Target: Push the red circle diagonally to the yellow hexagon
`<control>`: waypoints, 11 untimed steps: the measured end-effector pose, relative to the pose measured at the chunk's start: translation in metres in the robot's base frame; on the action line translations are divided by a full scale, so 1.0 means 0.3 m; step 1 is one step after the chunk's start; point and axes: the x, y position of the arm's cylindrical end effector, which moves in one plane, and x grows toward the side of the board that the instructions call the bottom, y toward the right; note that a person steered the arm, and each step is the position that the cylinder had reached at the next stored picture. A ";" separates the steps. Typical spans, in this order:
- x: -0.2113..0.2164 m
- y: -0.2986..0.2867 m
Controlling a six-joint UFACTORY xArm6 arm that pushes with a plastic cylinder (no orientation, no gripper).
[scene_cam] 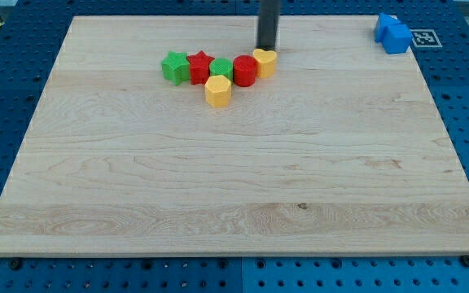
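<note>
The red circle [245,71] sits in a tight cluster near the view's top centre. The yellow hexagon [217,90] lies just below and left of it, touching or nearly so. A yellow heart [265,62] touches the red circle on its upper right. A green block [222,68] sits between the red circle and a red star [200,66]; a green star [174,67] ends the row on the left. My tip [266,47] stands just above the yellow heart, up and right of the red circle.
The wooden board [234,163] lies on a blue pegboard table. Two blue blocks [392,33] sit at the board's top right corner, beside a printed marker tag [424,37].
</note>
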 end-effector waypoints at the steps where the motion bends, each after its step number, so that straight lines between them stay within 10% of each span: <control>1: 0.070 -0.001; 11: 0.223 -0.054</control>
